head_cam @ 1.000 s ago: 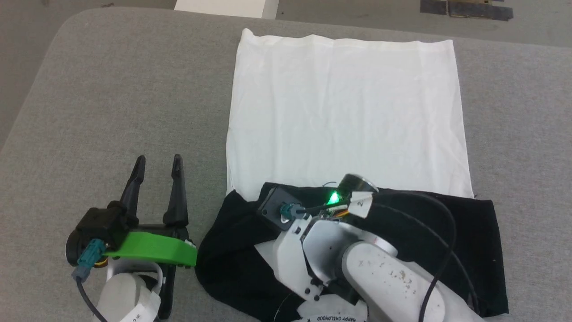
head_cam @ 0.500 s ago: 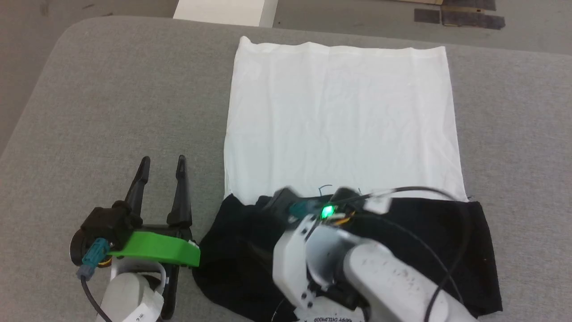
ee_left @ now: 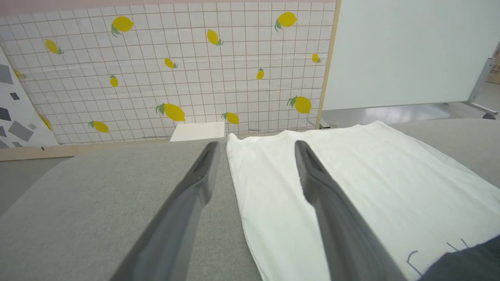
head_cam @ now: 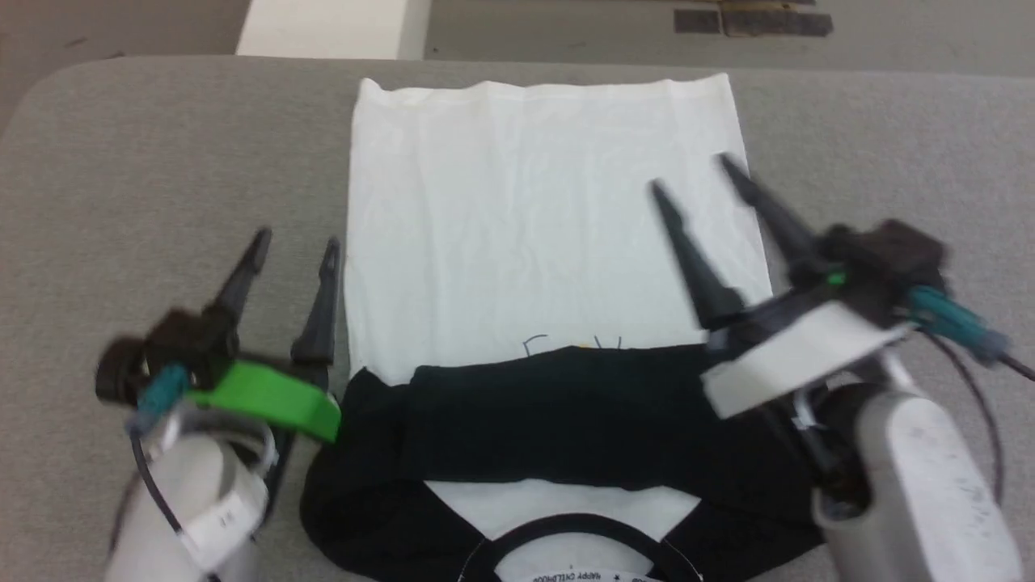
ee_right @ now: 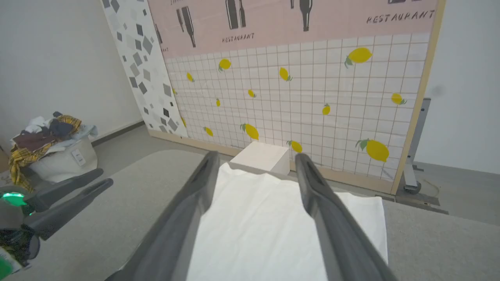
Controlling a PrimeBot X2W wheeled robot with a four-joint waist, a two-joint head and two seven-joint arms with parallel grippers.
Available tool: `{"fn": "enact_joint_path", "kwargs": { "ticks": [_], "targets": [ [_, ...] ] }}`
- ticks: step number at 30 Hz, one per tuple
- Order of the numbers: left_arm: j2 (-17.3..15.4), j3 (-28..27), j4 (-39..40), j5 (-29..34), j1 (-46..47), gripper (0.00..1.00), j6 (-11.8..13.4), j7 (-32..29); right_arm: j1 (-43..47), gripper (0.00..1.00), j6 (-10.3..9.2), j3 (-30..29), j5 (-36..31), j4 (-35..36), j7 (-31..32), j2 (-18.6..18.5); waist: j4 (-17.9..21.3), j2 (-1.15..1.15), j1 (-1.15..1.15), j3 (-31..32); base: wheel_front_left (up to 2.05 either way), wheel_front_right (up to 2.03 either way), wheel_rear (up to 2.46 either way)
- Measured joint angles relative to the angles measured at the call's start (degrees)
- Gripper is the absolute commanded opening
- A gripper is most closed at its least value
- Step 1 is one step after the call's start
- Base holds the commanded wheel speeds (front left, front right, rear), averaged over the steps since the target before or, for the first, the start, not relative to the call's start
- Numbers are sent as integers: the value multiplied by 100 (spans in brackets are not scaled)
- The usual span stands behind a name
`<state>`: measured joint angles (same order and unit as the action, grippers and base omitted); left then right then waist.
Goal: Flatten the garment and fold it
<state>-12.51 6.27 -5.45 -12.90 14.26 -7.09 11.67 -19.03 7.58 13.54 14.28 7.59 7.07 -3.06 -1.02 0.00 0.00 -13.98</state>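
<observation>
The shirt (head_cam: 534, 242) lies flat on the grey bench (head_cam: 162, 162) between the two pincers. Its black sleeves (head_cam: 566, 412) are folded across the chest, probably so the body can be folded next. The left pincer (head_cam: 297, 240) stands apart just beside one edge. The right pincer (head_cam: 689, 174), also apart, hovers over the other and holds nothing.

A grey, fabric-covered tabletop (head_cam: 162, 162) with rounded corners carries the garment (head_cam: 542, 226). Its white body is spread flat, and its black sleeves are folded across the near end.
</observation>
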Motion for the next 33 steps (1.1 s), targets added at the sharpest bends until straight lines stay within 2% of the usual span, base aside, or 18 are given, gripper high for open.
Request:
{"fn": "enact_joint_path", "kwargs": {
  "ticks": [5, 15, 19, 23, 29, 33],
  "targets": [
    [-792, 455, -29, -194, 1083, 100, -1, -643, 272, 100, -1, -689, -391, 304, -344, -1, 191, 0, 0, -344, 0, 0, 0],
    [-2224, 920, -541, -1302, 3201, 100, -19, -2466, 311, 100, -1, -839, -293, 372, -775, 10, 689, 0, 1, -1276, 0, 0, 0],
    [-2439, 798, -839, -1605, 3807, 100, -16, -3237, 287, 100, -1, -945, -62, 370, -1006, 8, 914, 0, 2, -1647, 0, 0, 0],
    [-2562, 687, -1060, -1853, 4166, 100, 125, -4056, 260, 100, -1, -929, 52, 348, -1136, 10, 1178, 0, 2, -1991, 0, 0, 0],
    [-2654, 532, -1101, -2040, 4546, 100, 559, -4863, 235, 100, -1, -872, 147, 330, -1285, 9, 1524, 0, 2, -2432, 0, 0, 0],
    [-2781, 544, -1138, -1924, 4637, 100, 1025, -5394, 196, 100, -1, -816, 196, 299, -1324, 10, 1709, 0, 1, -2677, 0, 0, 0]
  ]
}}
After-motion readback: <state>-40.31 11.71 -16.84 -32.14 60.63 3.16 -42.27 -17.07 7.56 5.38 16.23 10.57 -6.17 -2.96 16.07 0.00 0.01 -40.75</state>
